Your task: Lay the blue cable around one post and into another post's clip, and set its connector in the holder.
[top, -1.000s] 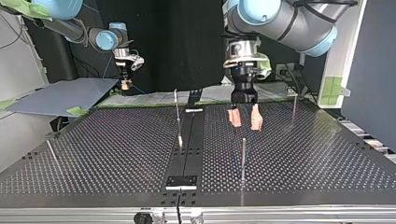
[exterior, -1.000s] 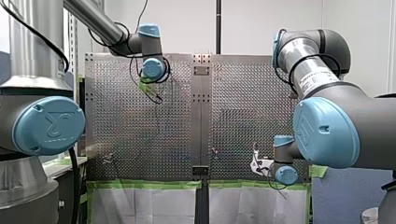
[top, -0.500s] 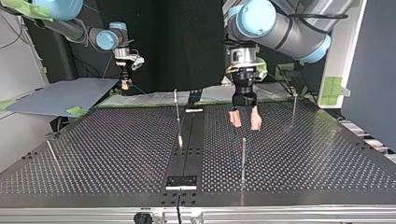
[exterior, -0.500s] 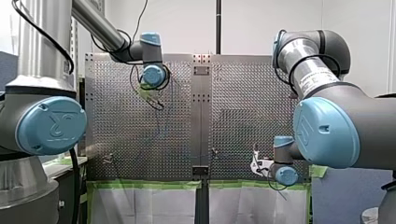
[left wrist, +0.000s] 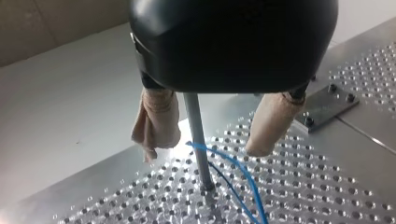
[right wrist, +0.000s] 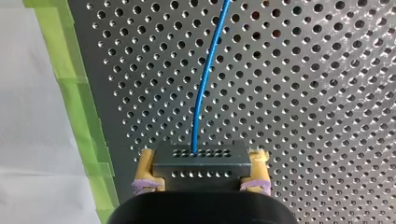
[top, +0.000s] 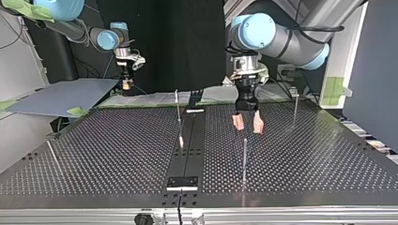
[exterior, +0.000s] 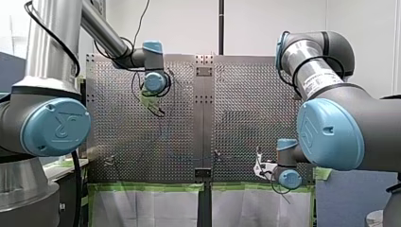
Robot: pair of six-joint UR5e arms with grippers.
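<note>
- At the top view's left, beside the perforated table's [top: 94,154] far edge: my right gripper [top: 125,85], clamped on the dark connector [right wrist: 201,163], yellow pads [right wrist: 145,161] at either side.
- Out of the connector's face: thin blue cable [right wrist: 204,88], gently bowed, running over the holes, green tape [right wrist: 70,93] alongside.
- Mid-table: slim metal post [top: 178,115], leaning slightly.
- Further right: my left gripper [top: 247,124], beige fingers [top: 257,125] spread apart and holding nothing, low over the table.
- Ahead of it in the left wrist view: upright post [left wrist: 197,135], blue cable seemingly touching its shank, then trailing away across the holes.
- Nearer the top view's camera, another post [top: 244,159]; at far right, a last post [top: 295,110].
</note>
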